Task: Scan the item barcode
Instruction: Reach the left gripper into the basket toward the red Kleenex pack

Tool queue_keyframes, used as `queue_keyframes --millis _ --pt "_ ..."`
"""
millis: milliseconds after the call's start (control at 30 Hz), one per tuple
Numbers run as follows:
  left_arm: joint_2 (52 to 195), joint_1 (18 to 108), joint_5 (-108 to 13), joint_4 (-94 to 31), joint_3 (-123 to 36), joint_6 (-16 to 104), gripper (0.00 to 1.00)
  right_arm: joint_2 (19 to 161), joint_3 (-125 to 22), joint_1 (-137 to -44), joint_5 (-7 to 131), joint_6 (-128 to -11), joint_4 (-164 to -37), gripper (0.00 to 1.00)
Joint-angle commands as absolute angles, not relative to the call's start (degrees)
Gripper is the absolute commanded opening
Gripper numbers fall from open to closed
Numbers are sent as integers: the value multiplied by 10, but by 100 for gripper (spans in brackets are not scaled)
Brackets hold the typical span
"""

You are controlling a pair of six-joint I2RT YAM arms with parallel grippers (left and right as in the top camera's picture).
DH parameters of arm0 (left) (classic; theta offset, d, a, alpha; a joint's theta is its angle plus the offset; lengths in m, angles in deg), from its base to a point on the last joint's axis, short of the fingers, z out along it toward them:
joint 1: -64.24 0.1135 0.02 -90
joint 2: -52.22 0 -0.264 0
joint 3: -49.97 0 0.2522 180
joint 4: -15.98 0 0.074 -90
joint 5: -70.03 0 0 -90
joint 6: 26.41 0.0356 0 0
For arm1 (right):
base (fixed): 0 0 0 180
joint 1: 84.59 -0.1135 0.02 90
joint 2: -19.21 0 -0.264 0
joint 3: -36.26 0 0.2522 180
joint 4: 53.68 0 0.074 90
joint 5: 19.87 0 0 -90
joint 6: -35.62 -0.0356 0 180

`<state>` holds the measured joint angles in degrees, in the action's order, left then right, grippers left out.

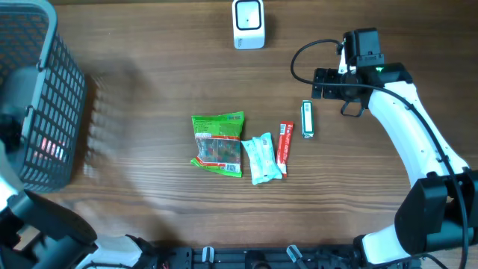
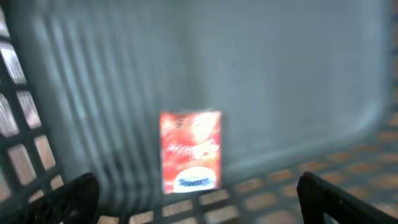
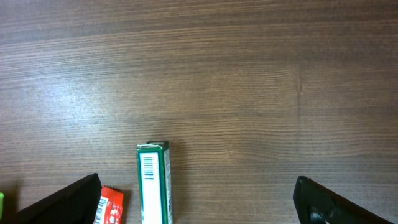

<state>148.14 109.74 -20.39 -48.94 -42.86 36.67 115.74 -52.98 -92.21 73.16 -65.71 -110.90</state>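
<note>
- Currently the left hand [image 2: 198, 198] hangs inside the grey basket [image 2: 249, 74], jaws spread wide and gripping nothing; a red packet [image 2: 190, 150] lies on the basket floor beneath it.
- The right hand [image 3: 196, 193] is over the tabletop [image 3: 249, 74], jaws wide apart and empty.
- A slim green box [image 3: 153, 183] lies just below it, barcode up.
- The white scanner [image 1: 248, 24] stands at the far edge.

Grey basket [image 1: 56, 97] far L, wood table [image 1: 149, 213]

Overhead looks straight down, left wrist close inside basket [image 2: 280, 62], right wrist — green box [image 3: 153, 183] shared with overhead.
</note>
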Motion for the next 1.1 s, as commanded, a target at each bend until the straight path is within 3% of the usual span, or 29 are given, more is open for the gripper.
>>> queue_keyframes --millis 0,100,367,433,567,600,633,767,900,1067 --pt "1479 1100 -215 -414 -319 361 99 1164 -532 -923 731 -665 -1108 100" --pt "1479 1100 -228 -333 -250 361 94 1164 -532 -923 731 -665 -1108 100" --pt "1480 1100 -257 -282 -219 361 92 1164 -532 -923 731 -665 -1108 100" --pt "1488 1099 -257 -281 -217 361 82 1164 -532 -923 731 -665 -1108 100" --pt "1543 1099 -257 -256 -217 361 73 1164 -532 -923 731 -665 -1108 100" --pt "1552 1100 -256 -250 -218 361 68 1164 -532 -923 731 -665 -1108 100" --pt "1554 1101 -247 -241 -218 361 56 1164 -532 -923 731 -665 -1108 100" --pt "1553 1107 -236 -258 -270 364 38 1164 -532 -923 731 -665 -1108 100" --pt "1553 1107 -236 -303 -340 368 42 1164 -532 -923 731 -665 -1108 100" --pt "1553 1106 -205 -496 -638 379 47 1164 -532 -923 731 -665 -1108 100"
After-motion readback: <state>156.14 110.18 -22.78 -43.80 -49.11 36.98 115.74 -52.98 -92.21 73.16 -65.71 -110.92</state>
